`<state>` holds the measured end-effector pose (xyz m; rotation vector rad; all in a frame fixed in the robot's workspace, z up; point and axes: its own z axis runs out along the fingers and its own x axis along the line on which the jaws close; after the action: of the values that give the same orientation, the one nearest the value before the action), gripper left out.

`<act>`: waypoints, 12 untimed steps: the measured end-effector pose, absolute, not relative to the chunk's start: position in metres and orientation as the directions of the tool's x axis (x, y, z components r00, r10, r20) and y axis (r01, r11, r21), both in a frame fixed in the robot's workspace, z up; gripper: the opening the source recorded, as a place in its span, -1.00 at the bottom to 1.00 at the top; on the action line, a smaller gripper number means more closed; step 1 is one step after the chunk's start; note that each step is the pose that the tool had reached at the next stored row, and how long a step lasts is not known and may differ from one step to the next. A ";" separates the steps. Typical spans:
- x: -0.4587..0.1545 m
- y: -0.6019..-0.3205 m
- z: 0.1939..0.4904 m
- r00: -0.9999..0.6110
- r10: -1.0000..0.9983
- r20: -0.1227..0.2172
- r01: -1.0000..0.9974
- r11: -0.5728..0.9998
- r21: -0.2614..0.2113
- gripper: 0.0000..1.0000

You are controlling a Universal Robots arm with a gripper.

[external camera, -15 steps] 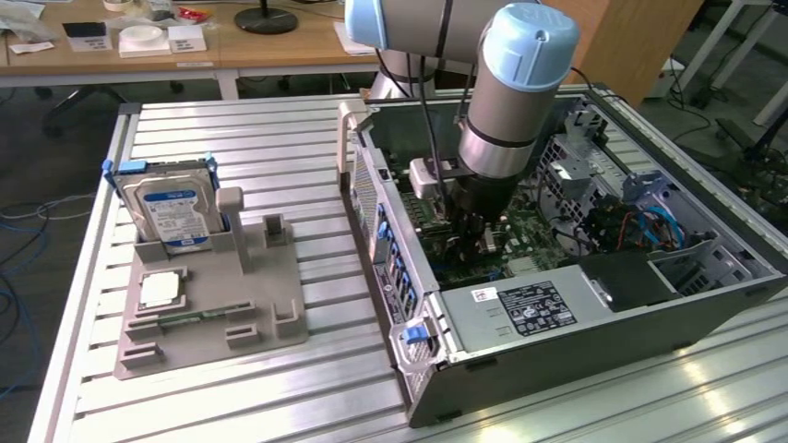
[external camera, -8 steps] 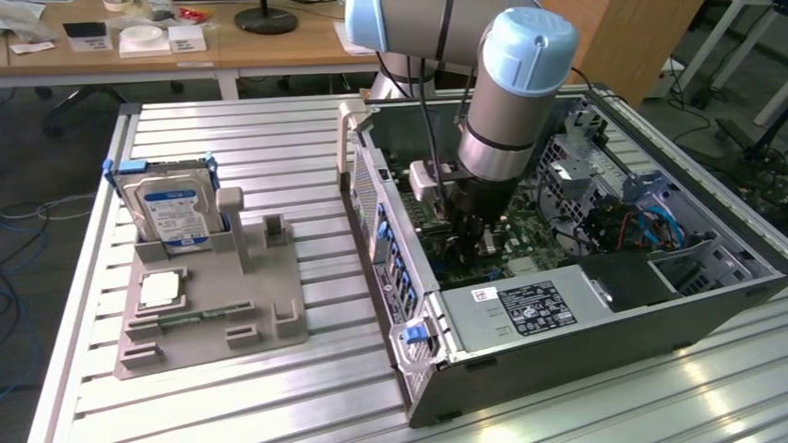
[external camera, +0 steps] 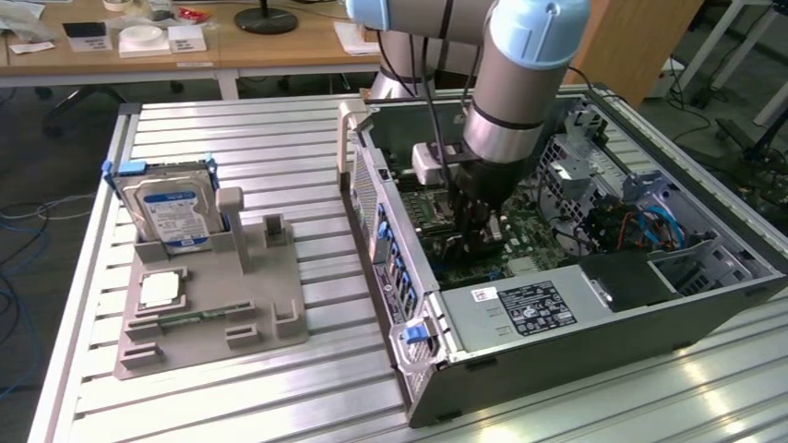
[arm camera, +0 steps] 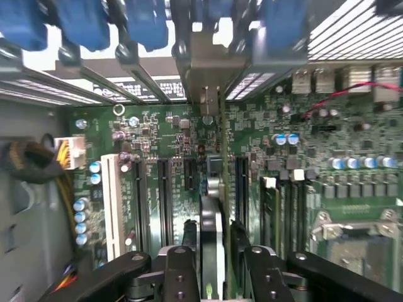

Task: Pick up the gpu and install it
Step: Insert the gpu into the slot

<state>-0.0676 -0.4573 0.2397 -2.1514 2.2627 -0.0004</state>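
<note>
Nearby, hard drive (external camera: 173,210) stands docked.

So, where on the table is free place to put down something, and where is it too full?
Bare slatted table lies between the grey holder and the open computer case, and along the near edge in front of both. Inside the case is crowded: the hand stands over the motherboard.

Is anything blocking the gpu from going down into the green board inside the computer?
Nothing visible blocks it. In the wrist view the gpu stands on edge between the gripper fingers, right over the motherboard slots, with no cable or part across its path. The yellow wires sit off at the board's edge.
</note>
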 end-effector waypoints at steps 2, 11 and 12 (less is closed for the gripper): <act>-0.068 -0.457 0.249 -0.050 -0.999 -0.014 -0.999 0.050 -0.014 -0.30; -0.068 -0.457 0.281 -0.050 -0.999 -0.014 -0.999 0.050 -0.016 -0.30; -0.068 -0.457 0.281 -0.050 -0.999 -0.014 -0.999 0.050 -0.016 -0.30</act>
<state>-0.0676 -0.4573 0.2811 -2.1502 2.2613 -0.0025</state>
